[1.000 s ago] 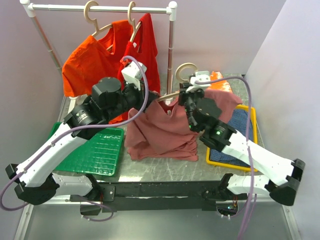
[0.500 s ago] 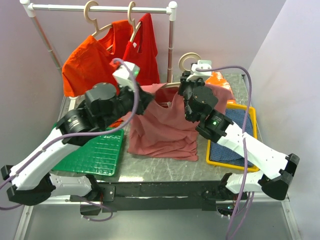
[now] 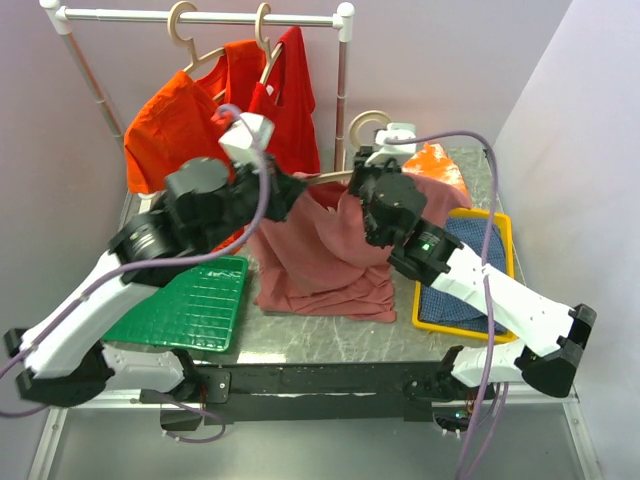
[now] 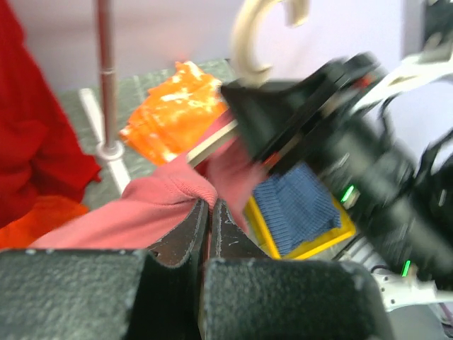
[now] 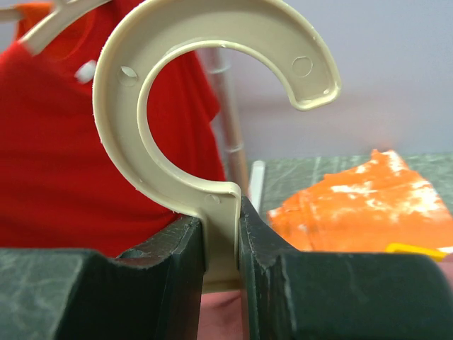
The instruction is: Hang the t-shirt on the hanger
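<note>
The dusty rose t-shirt hangs partly lifted over the table's middle, its lower part bunched on the surface. My left gripper is shut on a fold of the t-shirt's upper edge; the left gripper pinches the cloth between its tips. The beige hanger stands upright, one sloping arm reaching into the shirt. My right gripper is shut on the hanger's neck just below the round hook; the right gripper has pink cloth below it.
A white rail at the back carries an orange t-shirt and a red t-shirt on hangers. A green mat lies front left. A yellow tray with blue cloth sits right; orange cloth lies behind it.
Both grippers have risen and drifted back and left, carrying the hanger and the shirt's top edge higher. More of the shirt hangs off the table. Neither grip has changed.
</note>
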{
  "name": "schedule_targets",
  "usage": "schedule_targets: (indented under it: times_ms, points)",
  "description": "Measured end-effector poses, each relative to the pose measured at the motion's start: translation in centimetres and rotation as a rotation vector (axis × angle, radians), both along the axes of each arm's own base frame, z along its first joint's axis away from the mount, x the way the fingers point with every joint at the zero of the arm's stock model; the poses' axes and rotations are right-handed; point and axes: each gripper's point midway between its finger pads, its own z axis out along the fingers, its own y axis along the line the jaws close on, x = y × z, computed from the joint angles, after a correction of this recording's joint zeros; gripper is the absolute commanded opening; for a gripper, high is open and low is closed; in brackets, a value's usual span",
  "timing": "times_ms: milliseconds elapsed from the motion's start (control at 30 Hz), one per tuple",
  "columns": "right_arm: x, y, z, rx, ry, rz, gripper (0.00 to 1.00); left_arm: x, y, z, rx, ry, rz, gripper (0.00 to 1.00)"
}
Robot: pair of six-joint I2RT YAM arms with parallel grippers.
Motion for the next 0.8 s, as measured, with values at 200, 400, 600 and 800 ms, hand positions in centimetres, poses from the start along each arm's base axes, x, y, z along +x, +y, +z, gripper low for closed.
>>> schedule_targets:
  times_ms: [200, 400, 600, 800]
  points:
    - [0.8, 2.3, -1.0, -0.023, 0.028, 0.000, 0.00, -0.6, -3.9, -0.4, 0.003, 0.030, -0.058, 0.01]
    - [2.0, 0.9, -2.1, -0.046, 0.061, -0.069, 0.00, -0.9, -1.5, -0.9, -0.067, 0.041, 0.048, 0.01]
    - [2.0, 0.8, -1.8, -0.030, 0.058, -0.062, 0.00, -1.1, 4.9, 0.2, -0.173, 0.006, 0.229, 0.01]
    - [1.0, 0.2, -0.2, 0.032, 0.035, -0.040, 0.00, -0.9, 5.5, 0.6, -0.190, -0.001, 0.256, 0.01]
